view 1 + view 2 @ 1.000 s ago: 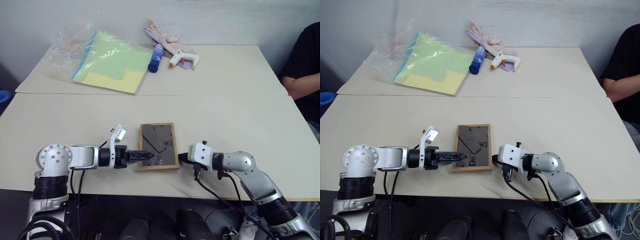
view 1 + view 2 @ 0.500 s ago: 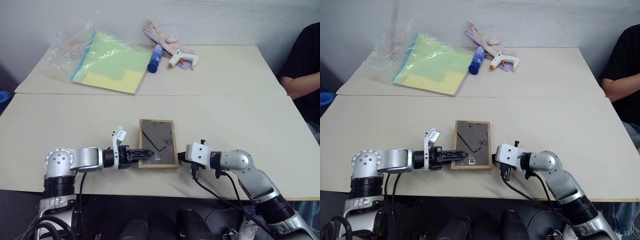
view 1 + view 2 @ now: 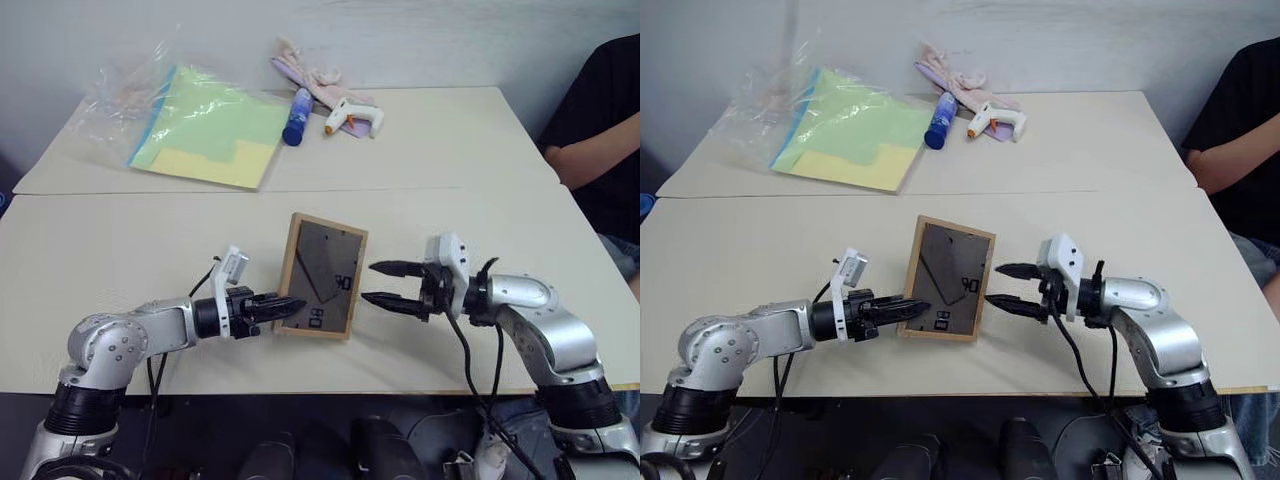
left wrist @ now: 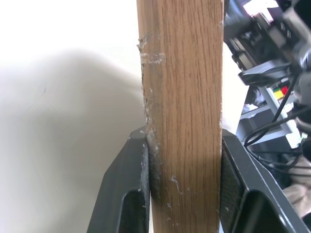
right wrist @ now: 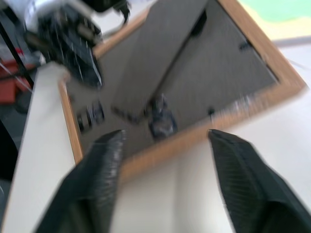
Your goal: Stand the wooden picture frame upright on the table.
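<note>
Left gripper [image 3: 288,308] pinches the lower left edge of my small light-wood picture frame [image 3: 322,275], holding it tilted, dark backing up, over the cream table [image 3: 150,240]. Right gripper [image 3: 380,284] hangs spread wide just beside it.

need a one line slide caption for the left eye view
Left gripper clamps the wooden picture frame by its edge, backing up, tilted off the table; right gripper open beside it.

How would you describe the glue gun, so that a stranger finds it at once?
Look at the far edge of the cream table, right of the yellow-green paper sheets. The white glue gun lies there just right of a blue tube, in front of the pink cloth. Only it is white with an orange tip.
</note>
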`<act>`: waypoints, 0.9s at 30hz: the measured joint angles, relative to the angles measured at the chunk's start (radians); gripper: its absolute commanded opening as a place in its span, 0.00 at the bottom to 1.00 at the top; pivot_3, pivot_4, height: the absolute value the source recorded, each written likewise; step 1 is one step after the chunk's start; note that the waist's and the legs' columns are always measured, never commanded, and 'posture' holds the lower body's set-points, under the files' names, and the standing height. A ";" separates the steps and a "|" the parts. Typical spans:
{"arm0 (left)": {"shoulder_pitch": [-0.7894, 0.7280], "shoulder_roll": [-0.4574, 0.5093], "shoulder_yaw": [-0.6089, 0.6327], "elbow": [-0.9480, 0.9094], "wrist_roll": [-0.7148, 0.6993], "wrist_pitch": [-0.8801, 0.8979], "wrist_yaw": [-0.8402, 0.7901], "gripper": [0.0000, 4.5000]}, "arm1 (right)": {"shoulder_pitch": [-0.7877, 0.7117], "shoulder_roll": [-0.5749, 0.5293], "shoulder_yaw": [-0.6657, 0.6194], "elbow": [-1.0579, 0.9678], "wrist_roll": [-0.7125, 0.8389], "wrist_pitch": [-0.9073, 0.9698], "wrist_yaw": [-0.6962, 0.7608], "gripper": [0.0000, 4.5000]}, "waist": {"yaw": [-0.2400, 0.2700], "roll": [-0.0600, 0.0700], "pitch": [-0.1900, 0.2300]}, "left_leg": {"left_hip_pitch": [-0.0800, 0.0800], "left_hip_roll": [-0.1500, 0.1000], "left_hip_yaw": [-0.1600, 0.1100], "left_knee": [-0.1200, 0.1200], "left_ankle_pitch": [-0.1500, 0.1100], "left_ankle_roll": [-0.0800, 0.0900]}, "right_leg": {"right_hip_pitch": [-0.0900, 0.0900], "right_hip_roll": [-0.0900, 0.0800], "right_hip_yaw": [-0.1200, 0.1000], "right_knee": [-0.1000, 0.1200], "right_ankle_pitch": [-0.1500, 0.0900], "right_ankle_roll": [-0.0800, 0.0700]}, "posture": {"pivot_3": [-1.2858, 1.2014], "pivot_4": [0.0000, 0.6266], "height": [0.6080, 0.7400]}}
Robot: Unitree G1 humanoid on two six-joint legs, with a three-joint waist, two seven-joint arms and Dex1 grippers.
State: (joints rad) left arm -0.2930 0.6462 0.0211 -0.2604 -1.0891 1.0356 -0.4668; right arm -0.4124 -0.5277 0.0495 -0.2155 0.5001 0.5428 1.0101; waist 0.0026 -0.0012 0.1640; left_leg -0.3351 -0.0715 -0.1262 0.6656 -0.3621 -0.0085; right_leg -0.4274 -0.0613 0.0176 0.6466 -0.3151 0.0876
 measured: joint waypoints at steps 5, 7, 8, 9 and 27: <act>-0.004 -0.012 -0.020 0.002 0.063 -0.038 -0.051 0.28 | -0.091 0.063 0.053 -0.019 0.030 0.066 -0.035 0.95 | 0.013 0.000 0.000 | -0.001 0.000 -0.001 0.000 0.000 0.001 | 0.000 0.000 -0.001 -0.002 0.000 0.000 | 0.52 0.24 1.00; -0.004 -0.020 -0.020 0.004 0.072 -0.040 -0.055 0.28 | -0.092 0.072 0.069 -0.020 0.032 0.070 -0.033 0.95 | 0.018 0.000 0.000 | -0.001 0.000 -0.001 0.000 0.000 0.001 | 0.000 0.000 0.000 -0.002 0.000 0.001 | 0.52 0.24 1.00; -0.004 -0.028 -0.019 0.006 0.074 -0.040 -0.055 0.28 | -0.092 0.073 0.077 -0.024 0.040 0.077 -0.031 0.95 | 0.019 0.000 0.000 | -0.001 0.000 -0.001 0.000 0.000 0.002 | 0.000 0.000 0.000 -0.002 0.000 0.001 | 0.52 0.24 1.00; -0.004 -0.035 -0.017 0.007 0.077 -0.039 -0.055 0.28 | -0.092 0.073 0.087 -0.034 0.045 0.088 -0.028 0.95 | 0.020 0.000 0.000 | -0.001 0.000 -0.001 0.000 0.000 0.002 | 0.000 0.000 0.000 -0.002 0.000 0.001 | 0.52 0.24 1.00; -0.118 -0.041 0.197 0.278 -0.407 0.392 0.176 0.28 | -0.004 -0.031 -0.018 0.002 -0.054 -0.397 0.135 0.95 | 0.009 -0.003 0.005 | -0.003 -0.001 0.000 0.000 0.000 0.002 | -0.003 0.000 0.000 -0.002 0.001 0.001 | 0.52 0.24 1.00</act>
State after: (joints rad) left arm -0.4114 0.6055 0.2182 0.0179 -1.4960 1.4272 -0.2909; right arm -0.4168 -0.5588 0.0317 -0.2136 0.4464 0.1461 1.1453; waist 0.0113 -0.0045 0.1691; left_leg -0.3383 -0.0725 -0.1265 0.6654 -0.3623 -0.0065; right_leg -0.4300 -0.0615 0.0172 0.6447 -0.3144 0.0891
